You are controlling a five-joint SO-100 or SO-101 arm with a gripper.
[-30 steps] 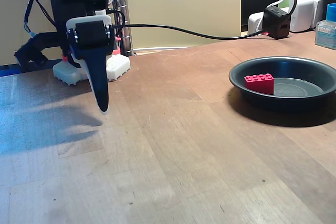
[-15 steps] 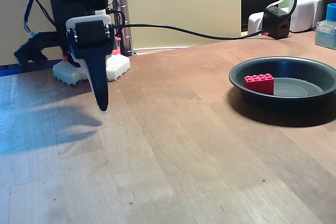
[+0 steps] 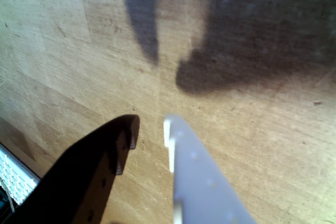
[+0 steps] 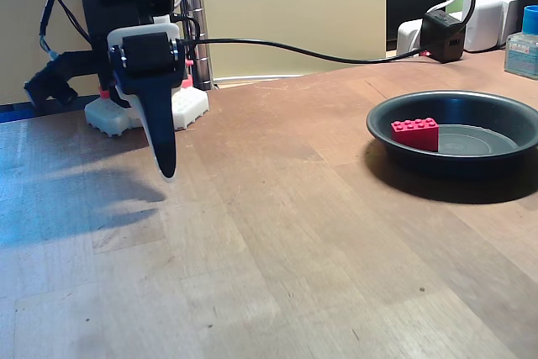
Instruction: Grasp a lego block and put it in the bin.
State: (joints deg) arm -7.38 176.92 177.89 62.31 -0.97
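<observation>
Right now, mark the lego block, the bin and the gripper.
lego block (image 4: pixel 414 133), fixed view, front face.
bin (image 4: pixel 420 163), fixed view, near outer wall.
gripper (image 3: pixel 151 132), wrist view, gap between fingertips.

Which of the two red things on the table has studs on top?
The lego block, lying inside the bin on the right of the fixed view. The other red bit is a small smooth part at the white robot base, far left.

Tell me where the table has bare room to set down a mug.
Bare wood spans the front of the table, between the tool and the bin. Crowded: the back right corner, with adapters and a bottle behind the bin holding the lego block, and the back left around the robot base.
</observation>
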